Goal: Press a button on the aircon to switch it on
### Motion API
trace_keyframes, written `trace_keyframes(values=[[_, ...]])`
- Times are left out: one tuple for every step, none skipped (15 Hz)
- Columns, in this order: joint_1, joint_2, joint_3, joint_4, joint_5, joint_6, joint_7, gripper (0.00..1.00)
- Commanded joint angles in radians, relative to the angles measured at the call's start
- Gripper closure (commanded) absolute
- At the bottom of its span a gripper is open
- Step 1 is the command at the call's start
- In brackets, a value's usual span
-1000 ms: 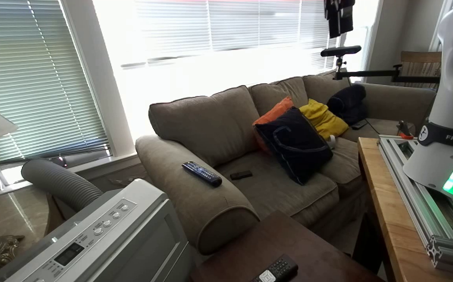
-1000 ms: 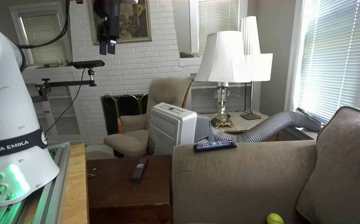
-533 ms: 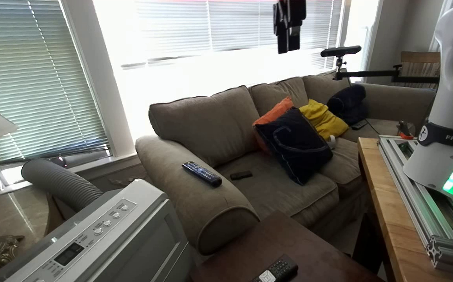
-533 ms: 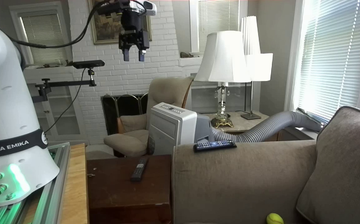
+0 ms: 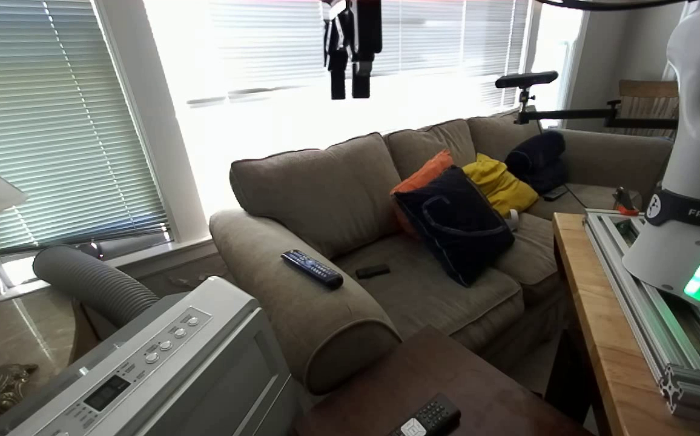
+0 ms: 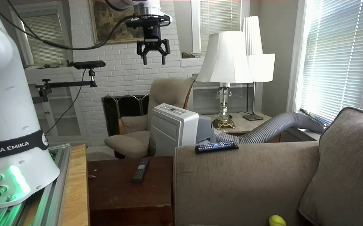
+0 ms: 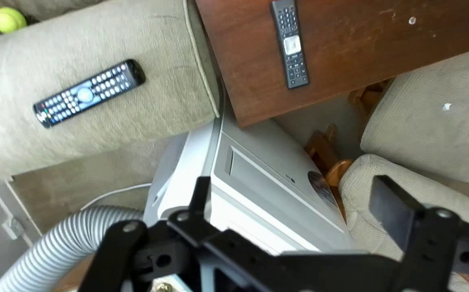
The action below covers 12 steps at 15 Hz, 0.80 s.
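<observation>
Jaws spread wide, holding nothing, fingertips (image 6: pixel 144 60) pointing down, high and well apart from the aircon (image 6: pixel 165 131). In an exterior view the aircon stands upright beyond the dark brown bench (image 6: pixel 115 191), control strip (image 6: pixel 173 109) uppermost, grey hose (image 6: pixel 264 128) off its right side; black remote (image 6: pixel 140 171) lying on the bench.

Beyond spread fingers (image 7: pixel 390 213), a portable air conditioner (image 7: pixel 265 186) stood by the corner of the wooden surface (image 7: pixel 360 48) carrying a remote control (image 7: pixel 292 45).

Aircon (image 6: pixel 169 128) beside sofa arm (image 6: pixel 247 172); remote (image 6: pixel 216 147) on sofa arm; second remote (image 6: pixel 140 171) on low table (image 6: pixel 121 196); lamp (image 6: pixel 223 59) on side table (image 6: pixel 243 125).
</observation>
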<state>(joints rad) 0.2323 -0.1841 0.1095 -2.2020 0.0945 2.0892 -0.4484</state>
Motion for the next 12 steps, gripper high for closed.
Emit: trace_keyframes(values=[[0.030, 0.085, 0.059, 0.090, 0.006, 0.048, 0.012, 0.00], [0.038, 0.097, 0.080, 0.104, -0.001, 0.065, 0.041, 0.00], [0.044, 0.113, 0.099, 0.120, -0.003, 0.078, 0.068, 0.00], [0.050, 0.127, 0.116, 0.138, -0.004, 0.089, 0.106, 0.00], [0.055, 0.142, 0.128, 0.159, 0.003, 0.080, 0.113, 0.00], [0.042, 0.101, 0.118, 0.108, 0.000, 0.078, 0.076, 0.00], [0.047, 0.112, 0.130, 0.123, 0.000, 0.078, 0.092, 0.00], [0.050, 0.119, 0.136, 0.133, 0.000, 0.078, 0.100, 0.00], [0.051, 0.125, 0.137, 0.139, 0.000, 0.078, 0.101, 0.00], [0.050, 0.128, 0.136, 0.142, 0.000, 0.077, 0.101, 0.00], [0.049, 0.129, 0.135, 0.142, 0.000, 0.077, 0.101, 0.00], [0.049, 0.129, 0.134, 0.142, 0.000, 0.077, 0.101, 0.00]])
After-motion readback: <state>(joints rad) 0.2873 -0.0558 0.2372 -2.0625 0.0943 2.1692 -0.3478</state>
